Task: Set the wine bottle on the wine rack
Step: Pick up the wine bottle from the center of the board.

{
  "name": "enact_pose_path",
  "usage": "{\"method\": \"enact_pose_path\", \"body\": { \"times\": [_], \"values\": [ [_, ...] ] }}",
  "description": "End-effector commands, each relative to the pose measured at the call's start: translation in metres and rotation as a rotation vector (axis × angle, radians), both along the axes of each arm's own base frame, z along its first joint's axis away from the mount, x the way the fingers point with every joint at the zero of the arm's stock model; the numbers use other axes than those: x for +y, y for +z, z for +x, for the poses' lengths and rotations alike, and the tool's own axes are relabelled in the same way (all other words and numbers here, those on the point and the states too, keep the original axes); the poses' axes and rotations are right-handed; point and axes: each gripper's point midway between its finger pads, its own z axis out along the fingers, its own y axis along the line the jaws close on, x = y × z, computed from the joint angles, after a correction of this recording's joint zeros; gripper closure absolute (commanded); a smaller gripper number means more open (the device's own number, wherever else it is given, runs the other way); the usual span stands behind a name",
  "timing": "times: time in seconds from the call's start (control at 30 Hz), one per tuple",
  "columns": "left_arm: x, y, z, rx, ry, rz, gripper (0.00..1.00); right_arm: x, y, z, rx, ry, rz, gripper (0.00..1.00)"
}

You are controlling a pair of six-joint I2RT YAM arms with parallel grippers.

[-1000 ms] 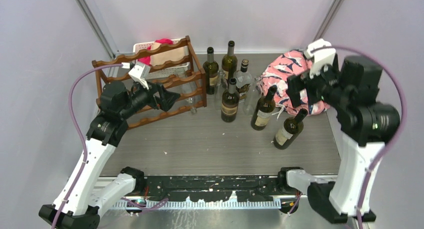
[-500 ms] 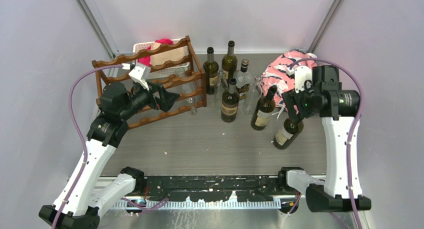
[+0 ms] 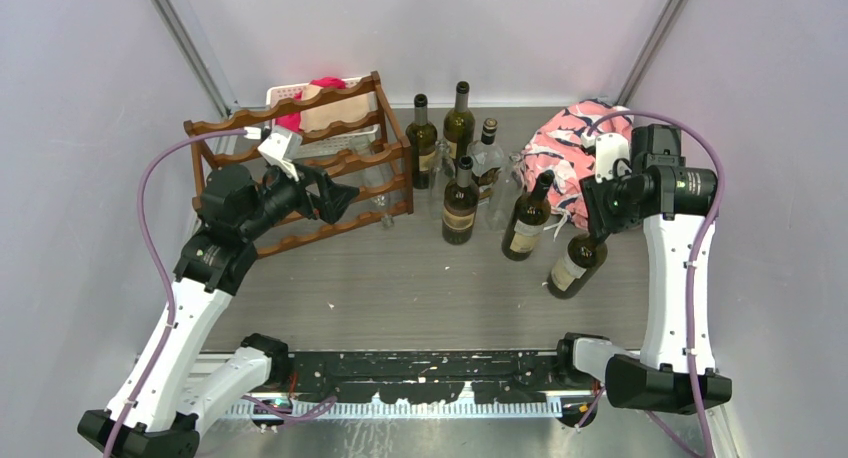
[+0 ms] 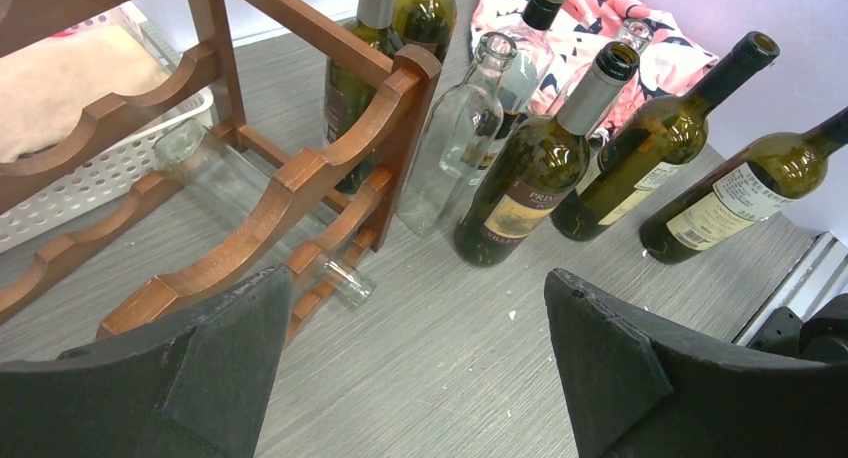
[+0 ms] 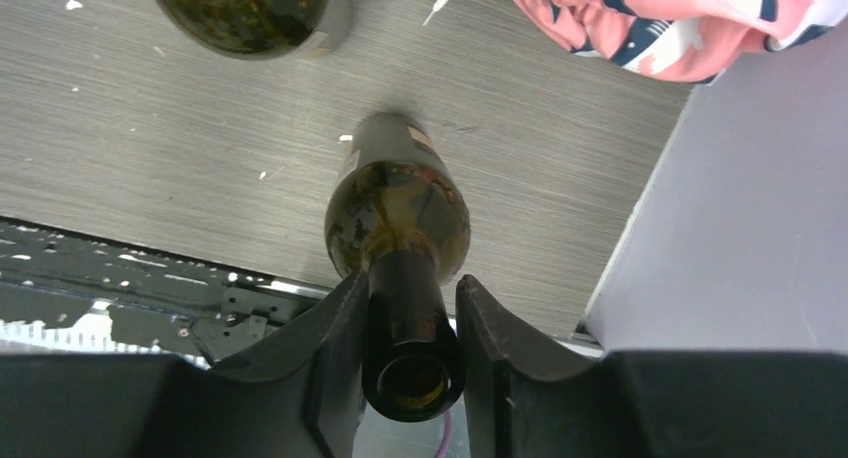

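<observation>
One clear bottle lies low in the wine rack; white basket behind it holds beige and pink cloth. Grey wood-grain tabletop, pale walls. Right pincer is clamped on the neck of the wine bottle (near right, well apart from the rack). Left pincer is wide open, empty, near the rack's front.
</observation>
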Motion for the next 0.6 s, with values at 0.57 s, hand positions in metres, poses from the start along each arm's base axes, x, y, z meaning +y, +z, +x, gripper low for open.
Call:
{"method": "enact_pose_path", "body": {
  "times": [0.57],
  "values": [
    [-0.072,0.025,-0.071,-0.274,-0.517,-0.046,0.09,0.084,0.024,-0.036,0.073,0.258,0.398,0.99]
  ]
}}
